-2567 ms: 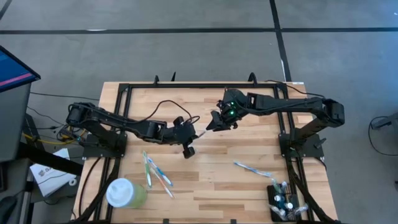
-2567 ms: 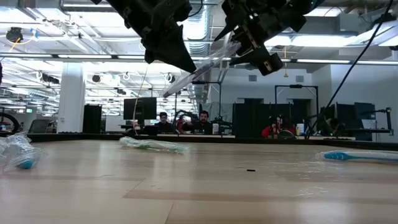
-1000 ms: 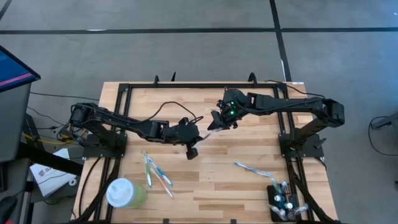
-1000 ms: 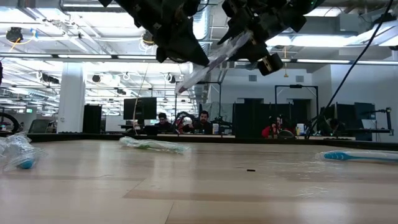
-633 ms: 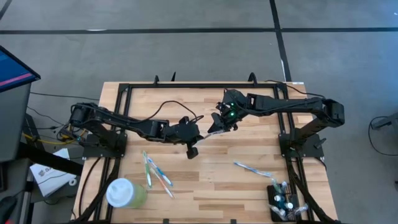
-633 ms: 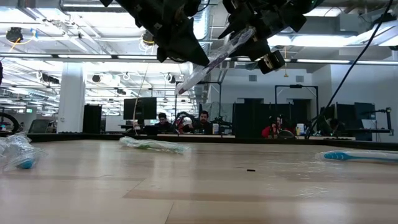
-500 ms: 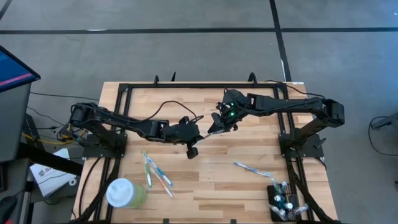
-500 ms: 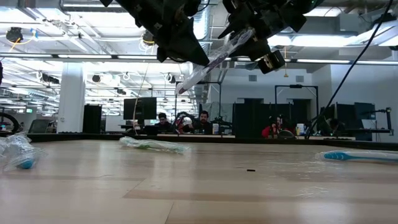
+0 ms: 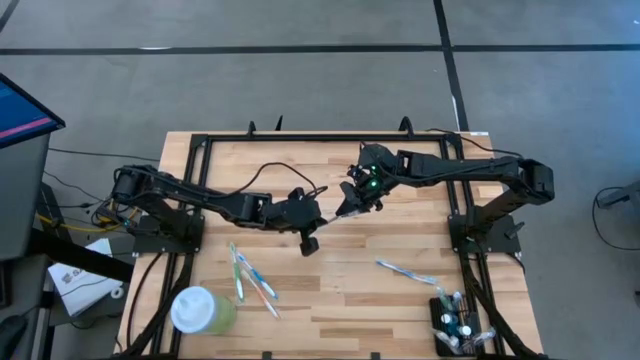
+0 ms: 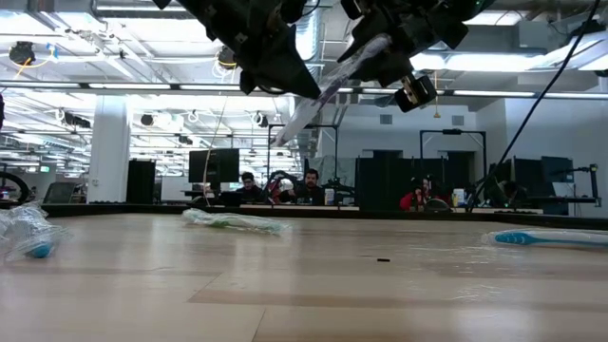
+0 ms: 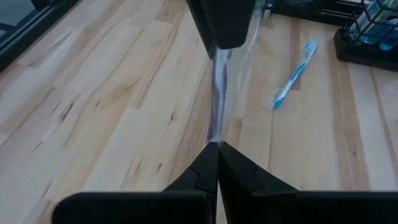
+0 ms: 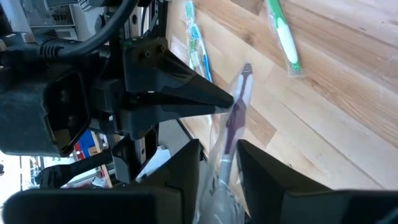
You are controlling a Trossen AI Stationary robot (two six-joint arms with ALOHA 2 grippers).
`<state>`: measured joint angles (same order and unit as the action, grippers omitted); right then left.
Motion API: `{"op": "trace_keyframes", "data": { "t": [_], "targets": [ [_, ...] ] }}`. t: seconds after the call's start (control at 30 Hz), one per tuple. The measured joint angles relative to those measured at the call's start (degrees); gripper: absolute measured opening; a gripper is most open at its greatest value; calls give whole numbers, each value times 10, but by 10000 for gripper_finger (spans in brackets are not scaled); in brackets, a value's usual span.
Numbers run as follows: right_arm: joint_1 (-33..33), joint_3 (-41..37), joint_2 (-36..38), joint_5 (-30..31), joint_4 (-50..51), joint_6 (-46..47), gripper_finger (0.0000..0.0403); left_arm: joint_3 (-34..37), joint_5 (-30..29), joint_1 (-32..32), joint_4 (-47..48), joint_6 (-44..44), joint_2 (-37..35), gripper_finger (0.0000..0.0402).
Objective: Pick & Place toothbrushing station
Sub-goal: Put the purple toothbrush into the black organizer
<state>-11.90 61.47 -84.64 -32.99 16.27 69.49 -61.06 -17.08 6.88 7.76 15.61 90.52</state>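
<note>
A purple toothbrush in a clear wrapper [image 10: 302,116] hangs slanted high above the middle of the table, between my two grippers. My left gripper [image 9: 321,214] is shut on it. My right gripper [image 9: 345,207] is still closing around its upper part. The black toothbrushing station [image 9: 456,332] stands at the table's near right corner with several items upright in it. No gripper is near it. My left gripper pinches the clear wrapper [image 11: 215,135] between its two fingertips, coming from the table's left and slanting down. The wrapper runs on from the tips toward the other gripper, clear of the table. My right gripper has the wrapped toothbrush's upper part [image 12: 231,140] between its two fingers [image 12: 186,163], which lie along it. It comes from the table's right, slanting down. The purple brush head [image 12: 244,74] sticks out past the fingertips toward the left gripper.
A pale green cup with a white lid [image 9: 201,311] stands near the near left corner. Several wrapped toothbrushes [image 9: 251,275] lie beside it. A blue one [image 9: 405,270] lies right of centre, near the station. Black frame rails [image 9: 300,137] run along the table's far edge and sides.
</note>
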Motion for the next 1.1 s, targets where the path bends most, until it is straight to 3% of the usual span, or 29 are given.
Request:
{"op": "trace_keyframes", "data": {
  "t": [0.2, 0.5, 0.9, 1.1],
  "targets": [
    [0, 0, 0, 0, 0, -3, 70, 0, 5, 0, -3, -1, 0, 0],
    [0, 0, 0, -18, 0, -25, 67, 0, 21, 0, -6, 1, 0, 0],
    [3, 0, 0, -44, -1, -35, 132, 0, 37, -2, -12, 3, 0, 0],
    [3, 0, 0, -53, 0, -35, 134, 0, 40, -2, -14, 2, 0, 0]
  ]
}}
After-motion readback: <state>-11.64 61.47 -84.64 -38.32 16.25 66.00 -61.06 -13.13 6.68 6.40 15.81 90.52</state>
